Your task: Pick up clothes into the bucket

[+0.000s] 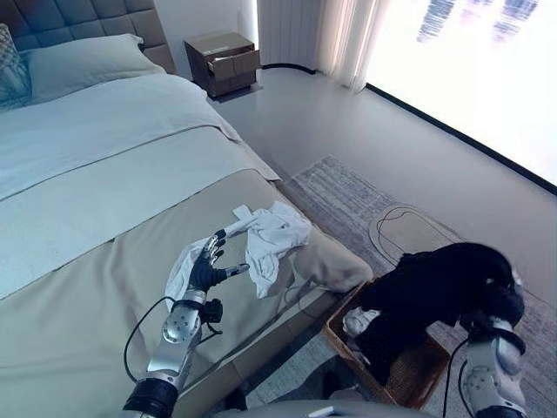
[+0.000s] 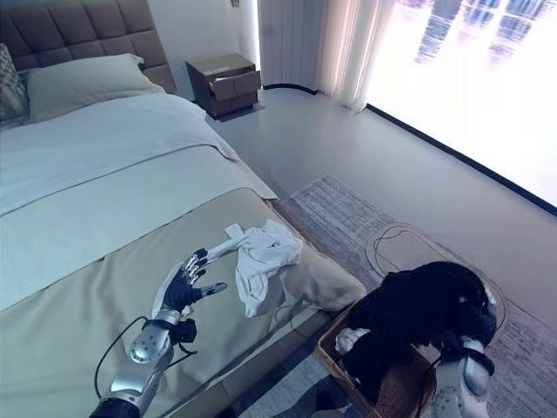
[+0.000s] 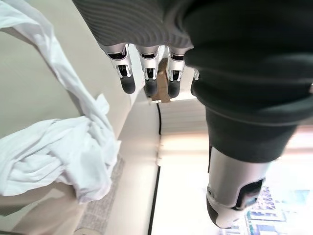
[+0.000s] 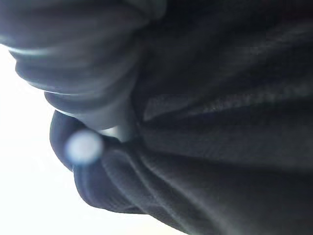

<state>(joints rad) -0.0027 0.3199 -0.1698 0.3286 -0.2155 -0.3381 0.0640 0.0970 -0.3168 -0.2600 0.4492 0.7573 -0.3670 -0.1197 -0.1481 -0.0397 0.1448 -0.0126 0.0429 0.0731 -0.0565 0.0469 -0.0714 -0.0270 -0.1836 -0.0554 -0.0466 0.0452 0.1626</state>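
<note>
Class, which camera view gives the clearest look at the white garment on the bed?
The left eye view: the white garment lies whole and crumpled near the bed's corner, beside the open left hand. The right eye view shows nearly the same. The left wrist view shows part of it close.

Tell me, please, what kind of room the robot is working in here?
Most likely a bedroom. A large bed with a beige cover and a grey tufted headboard stands beside a small brown wooden nightstand. A crumpled white garment lies on the bed, and a woven brown basket sits on the floor.
</note>
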